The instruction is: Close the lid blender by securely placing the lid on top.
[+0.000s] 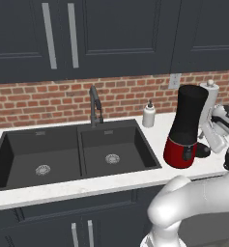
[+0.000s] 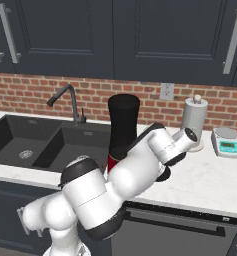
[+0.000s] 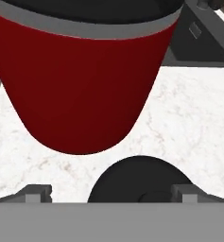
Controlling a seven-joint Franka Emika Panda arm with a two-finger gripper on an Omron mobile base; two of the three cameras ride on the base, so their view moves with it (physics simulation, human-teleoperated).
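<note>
Here the claw point(image 3: 108, 194) hangs low over the white counter point(image 3: 189, 118) with its fingertips spread wide on either side of the lid point(image 3: 139, 182), gripping nothing yet; that spread looks meant to take the cap's full width. The lid lies flat on the counter just beside the blender point(image 1: 186, 128), whose open-topped jar awaits it, so the pickup seems the step in hand

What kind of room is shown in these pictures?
A simulated home kitchen, most likely. A black double sink with a faucet is set in a white marble counter, a red-based blender stands beside it, and dark cabinets hang above a brick wall.
</note>
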